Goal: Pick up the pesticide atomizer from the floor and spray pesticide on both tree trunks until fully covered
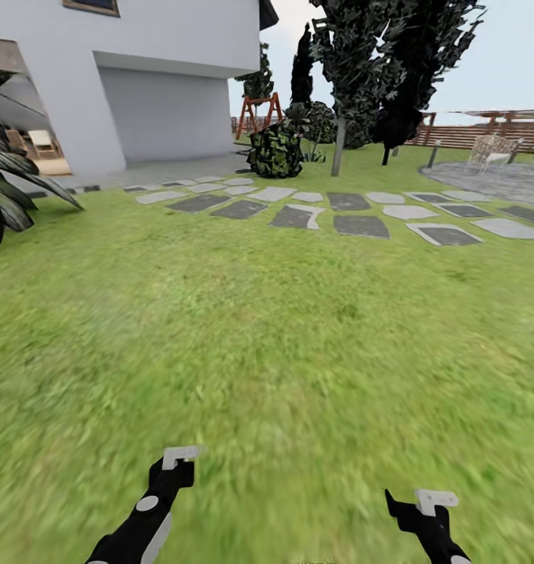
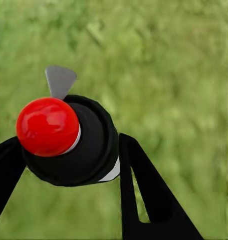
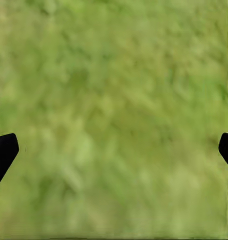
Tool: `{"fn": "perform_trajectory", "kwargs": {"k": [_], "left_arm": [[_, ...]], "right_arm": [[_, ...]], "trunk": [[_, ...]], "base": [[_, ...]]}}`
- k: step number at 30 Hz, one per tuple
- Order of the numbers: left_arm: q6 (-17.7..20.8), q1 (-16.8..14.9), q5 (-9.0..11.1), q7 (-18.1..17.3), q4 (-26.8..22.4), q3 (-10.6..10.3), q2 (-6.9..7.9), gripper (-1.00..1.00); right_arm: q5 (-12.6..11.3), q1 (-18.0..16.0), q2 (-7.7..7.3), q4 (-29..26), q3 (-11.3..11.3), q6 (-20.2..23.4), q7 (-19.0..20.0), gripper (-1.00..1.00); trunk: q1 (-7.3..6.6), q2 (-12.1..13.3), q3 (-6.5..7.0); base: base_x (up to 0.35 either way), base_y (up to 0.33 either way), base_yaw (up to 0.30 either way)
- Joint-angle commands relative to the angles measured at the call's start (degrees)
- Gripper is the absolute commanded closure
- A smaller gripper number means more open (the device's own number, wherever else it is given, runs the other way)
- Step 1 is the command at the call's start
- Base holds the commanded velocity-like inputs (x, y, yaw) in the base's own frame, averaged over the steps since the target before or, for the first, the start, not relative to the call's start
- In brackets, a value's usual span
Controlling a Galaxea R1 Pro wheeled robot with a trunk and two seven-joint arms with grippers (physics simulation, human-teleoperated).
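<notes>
Between the two black fingers of my left gripper sits the pesticide atomizer, with a round red cap, a black rounded body and a grey trigger tab; the gripper is shut on it. In the head view the left gripper hovers low over the grass floor. My right gripper is open over bare grass, and the right gripper has its fingertips at the frame's edges. Far ahead stands a tree with a pale grey tree trunk and dark jagged foliage.
Grey stone slabs cross the lawn ahead. A white house stands at the back left, with a dark bush beside it. A thin dark-trunked tree and a wooden fence lie at the back right. A spiky plant is at the left edge.
</notes>
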Motion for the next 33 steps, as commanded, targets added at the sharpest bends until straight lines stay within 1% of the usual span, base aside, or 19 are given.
{"fn": "perform_trajectory", "kwargs": {"k": [1, 33], "left_arm": [[0.00, 0.00, 0.03, 0.01, 0.00, 0.00, -0.01, 1.00], [0.00, 0.00, 0.18, 0.01, 0.09, 0.00, 0.07, 1.00]], "right_arm": [[0.00, -0.01, 0.01, 0.00, -0.01, 0.00, 0.00, -1.00], [0.09, 0.00, 0.01, 0.00, 0.08, 0.00, 0.00, -1.00]], "trunk": [[0.00, 0.00, 0.00], [0.00, 0.00, 0.00]], "base": [[0.000, -0.276, -0.300], [0.000, -0.276, -0.300]]}}
